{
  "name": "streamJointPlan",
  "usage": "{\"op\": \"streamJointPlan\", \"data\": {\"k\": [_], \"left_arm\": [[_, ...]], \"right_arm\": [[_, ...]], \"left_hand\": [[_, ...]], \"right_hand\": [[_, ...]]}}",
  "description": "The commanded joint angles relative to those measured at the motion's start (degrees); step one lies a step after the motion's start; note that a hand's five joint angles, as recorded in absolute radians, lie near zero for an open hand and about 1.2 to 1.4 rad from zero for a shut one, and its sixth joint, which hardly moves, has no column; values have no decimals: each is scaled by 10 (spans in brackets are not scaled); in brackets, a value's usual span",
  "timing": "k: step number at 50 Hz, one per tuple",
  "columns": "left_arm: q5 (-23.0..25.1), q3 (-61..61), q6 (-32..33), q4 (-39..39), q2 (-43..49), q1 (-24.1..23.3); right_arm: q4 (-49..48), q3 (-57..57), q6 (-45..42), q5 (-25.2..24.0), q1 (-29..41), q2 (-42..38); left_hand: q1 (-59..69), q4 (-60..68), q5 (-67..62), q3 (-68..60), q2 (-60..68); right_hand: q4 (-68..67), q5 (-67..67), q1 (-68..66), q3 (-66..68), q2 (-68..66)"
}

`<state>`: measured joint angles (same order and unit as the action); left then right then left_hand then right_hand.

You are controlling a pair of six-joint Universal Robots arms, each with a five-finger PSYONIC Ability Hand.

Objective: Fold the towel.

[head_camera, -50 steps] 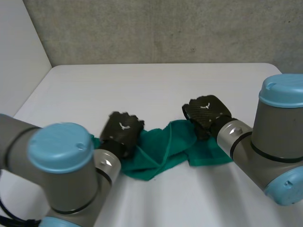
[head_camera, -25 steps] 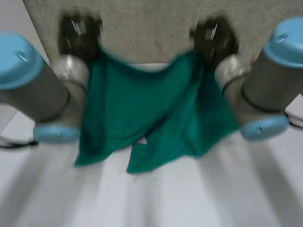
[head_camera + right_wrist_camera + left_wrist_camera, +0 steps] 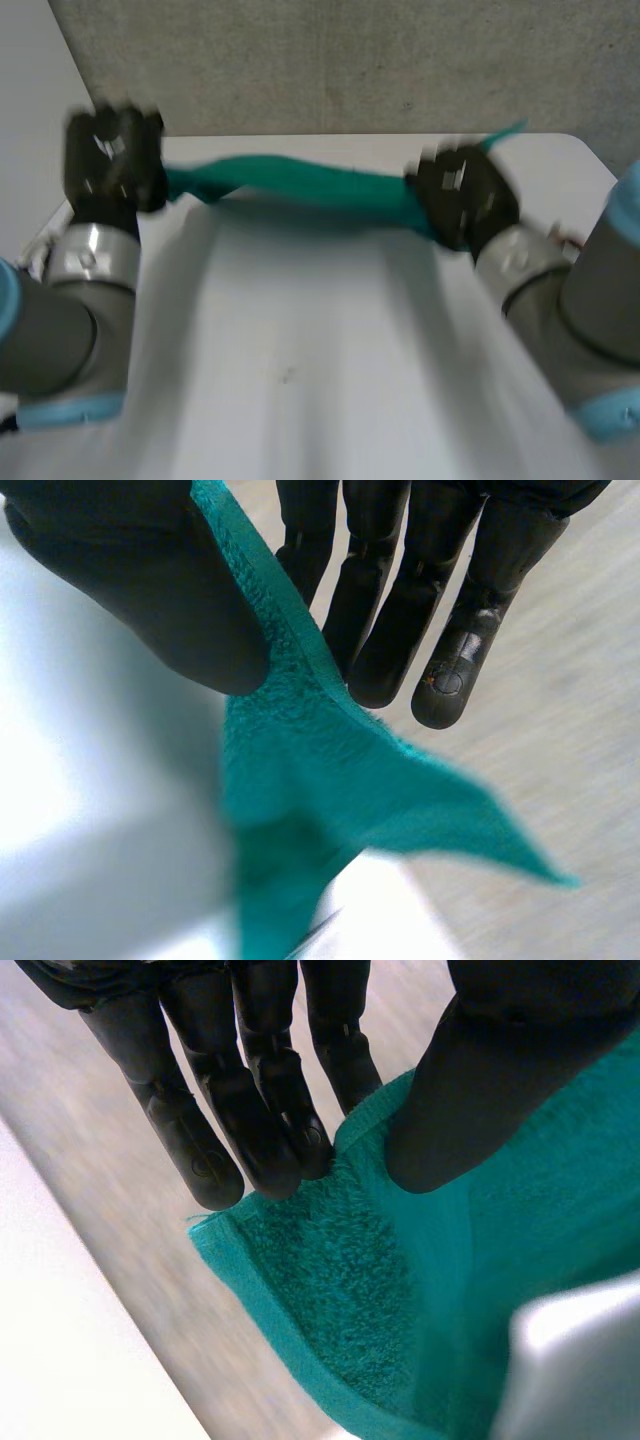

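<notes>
Towel (image 3: 300,183), pinched by left hand (image 3: 115,158), right hand (image 3: 465,195) fingers (image 3: 385,610)

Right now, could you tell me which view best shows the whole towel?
The head view: the towel stretches between left hand and right hand. Each wrist view shows the bit its own hand pinches.

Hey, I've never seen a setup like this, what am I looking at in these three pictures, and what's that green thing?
It is a robot with two grey arms, each ending in a black hand. The wide picture is taken from behind and between the arms, looking down at a white table. The two close pictures come from cameras on the wrists, looking along each palm. The green thing is a towel, stretched as a band between the hands. The left hand pinches one end between thumb and fingers; the right hand pinches the other end likewise.
</notes>
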<state>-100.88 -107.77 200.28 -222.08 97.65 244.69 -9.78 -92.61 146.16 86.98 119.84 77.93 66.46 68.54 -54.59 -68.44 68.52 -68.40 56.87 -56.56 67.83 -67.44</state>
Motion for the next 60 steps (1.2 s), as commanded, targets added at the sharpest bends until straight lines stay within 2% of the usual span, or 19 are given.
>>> {"op": "streamJointPlan", "data": {"k": [1,4,9,14,20,26,29,30,32,33,37,44,49,60], "left_arm": [[4,-59,-8,13,65,-1],[4,-58,-9,28,68,3],[3,-57,-9,40,60,2],[3,-61,-9,46,36,1],[4,-64,-9,62,26,1],[5,-63,-10,72,18,-1],[5,-61,-10,73,13,-1],[5,-60,-9,73,11,-1],[5,-60,-9,73,11,-1],[5,-59,-10,74,10,0],[6,-53,-9,76,5,1],[6,-16,-8,97,3,-4],[5,27,-9,140,3,-19],[4,101,-27,188,-24,-53]], "right_arm": [[23,-62,17,-2,2,-70],[25,-60,38,-6,0,-74],[26,-53,96,-15,-31,-60],[26,-53,115,-36,-77,-23],[58,-53,105,-108,-156,-9],[137,-53,102,-155,-212,-12],[136,-54,101,-161,-218,-14],[132,-49,96,-187,-237,-30],[131,-46,93,-193,-242,-40],[129,-33,84,-210,-259,-76],[135,-10,74,-230,-269,-123],[131,-5,86,-240,-263,-160],[112,2,184,-240,-254,-167],[71,17,245,-234,-214,-188]], "left_hand": [[135,115,-154,-116,115],[135,115,-154,-116,115],[135,115,-154,-116,115],[135,115,-154,-116,115],[135,115,-154,-116,115],[135,115,-154,-116,115],[135,115,-154,-116,115],[135,115,-154,-116,115],[135,115,-154,-116,115],[135,115,-154,-116,115],[135,115,-154,-116,115],[135,115,-154,-116,115],[135,115,-154,-116,115],[135,115,-154,-116,115]], "right_hand": [[-116,131,-234,122,-126],[-116,131,-234,122,-126],[347,-331,228,-341,337],[454,-438,335,-448,444],[454,-438,335,-448,444],[440,-425,322,-435,431],[437,-422,318,-431,427],[429,-413,310,-423,419],[427,-411,308,-421,417],[417,-401,298,-411,407],[407,-391,288,-401,397],[391,-376,273,-386,382],[381,-366,263,-376,372],[277,-262,159,-271,268]]}}
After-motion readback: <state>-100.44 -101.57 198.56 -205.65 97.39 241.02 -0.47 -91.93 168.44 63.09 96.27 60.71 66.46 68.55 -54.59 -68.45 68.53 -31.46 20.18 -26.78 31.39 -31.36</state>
